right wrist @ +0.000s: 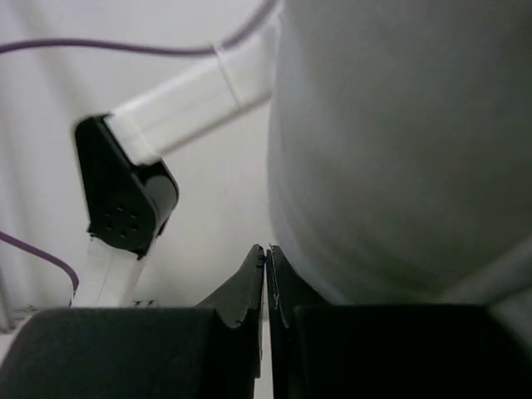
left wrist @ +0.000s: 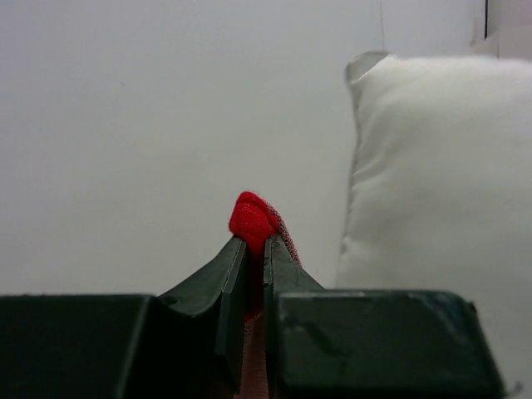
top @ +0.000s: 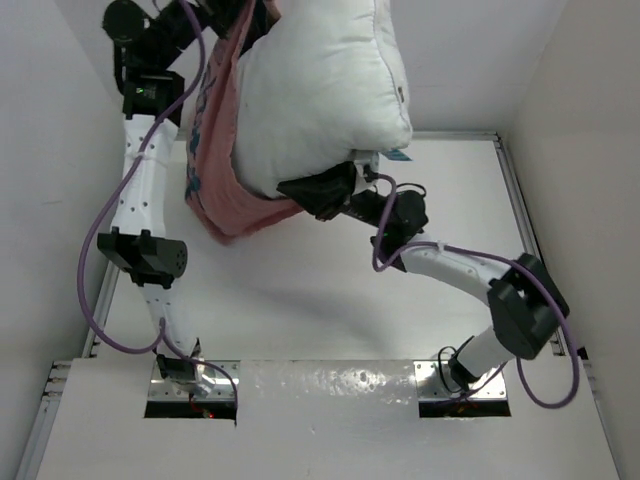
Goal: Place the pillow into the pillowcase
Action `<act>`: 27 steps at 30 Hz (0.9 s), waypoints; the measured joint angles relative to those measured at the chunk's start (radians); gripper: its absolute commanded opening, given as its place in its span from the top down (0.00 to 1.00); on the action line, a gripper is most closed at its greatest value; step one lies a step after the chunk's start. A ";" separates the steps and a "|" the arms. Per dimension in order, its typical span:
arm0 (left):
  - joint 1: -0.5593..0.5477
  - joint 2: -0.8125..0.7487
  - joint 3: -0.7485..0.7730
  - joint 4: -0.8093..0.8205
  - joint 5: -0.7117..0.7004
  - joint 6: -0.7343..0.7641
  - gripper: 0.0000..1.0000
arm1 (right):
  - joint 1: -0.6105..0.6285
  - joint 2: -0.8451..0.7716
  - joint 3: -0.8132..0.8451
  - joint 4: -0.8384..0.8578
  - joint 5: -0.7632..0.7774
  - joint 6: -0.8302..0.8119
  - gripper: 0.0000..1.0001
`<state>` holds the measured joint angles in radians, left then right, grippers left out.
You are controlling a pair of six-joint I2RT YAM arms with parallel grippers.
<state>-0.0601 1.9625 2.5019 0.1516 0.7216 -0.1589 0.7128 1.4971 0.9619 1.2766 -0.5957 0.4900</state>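
The white pillow (top: 320, 90) hangs high at the back, its lower left part inside the pillowcase (top: 215, 160), which shows its pale pink inside with dark lettering. My left gripper (top: 238, 22) is raised at the top and shut on a bunched red edge of the pillowcase (left wrist: 252, 218); the pillow (left wrist: 440, 183) hangs just to its right. My right gripper (top: 300, 190) sits under the pillow's bottom edge with its jaws together and nothing showing between them (right wrist: 266, 251); the pillow (right wrist: 399, 150) bulges against its right finger. A small blue tag (top: 400, 156) shows at the pillow's lower right corner.
The white table (top: 330, 300) lies below, with white walls on the left, back and right. The left arm's links (top: 145, 190) stand along the left side; one dark joint shows in the right wrist view (right wrist: 125, 191). Purple cables loop by both arms.
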 measured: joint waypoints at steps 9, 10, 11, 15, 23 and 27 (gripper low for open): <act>-0.162 0.090 -0.146 -0.177 -0.087 0.318 0.76 | 0.026 0.078 -0.230 -0.095 0.263 0.161 0.31; -0.166 0.105 -0.171 -0.204 -0.100 0.354 0.74 | 0.029 0.024 -0.272 -0.201 0.317 0.142 0.23; -0.168 0.119 -0.201 -0.237 -0.110 0.391 0.67 | 0.031 -0.034 -0.295 -0.315 0.369 0.121 0.17; -0.169 0.161 -0.326 -0.346 -0.114 0.507 0.37 | 0.032 -0.308 -0.298 -0.791 0.623 0.008 0.01; -0.186 0.206 -0.354 -0.565 -0.084 0.538 0.17 | 0.031 -0.505 -0.282 -1.416 0.758 -0.100 0.04; -0.272 0.190 -0.349 -0.697 -0.145 0.608 0.44 | -0.050 -0.441 -0.108 -1.608 0.853 -0.153 0.70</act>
<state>-0.3325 2.1521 2.1525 -0.5457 0.5770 0.4492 0.6632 1.0565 0.8543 -0.3309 0.2573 0.3367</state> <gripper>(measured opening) 0.611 0.499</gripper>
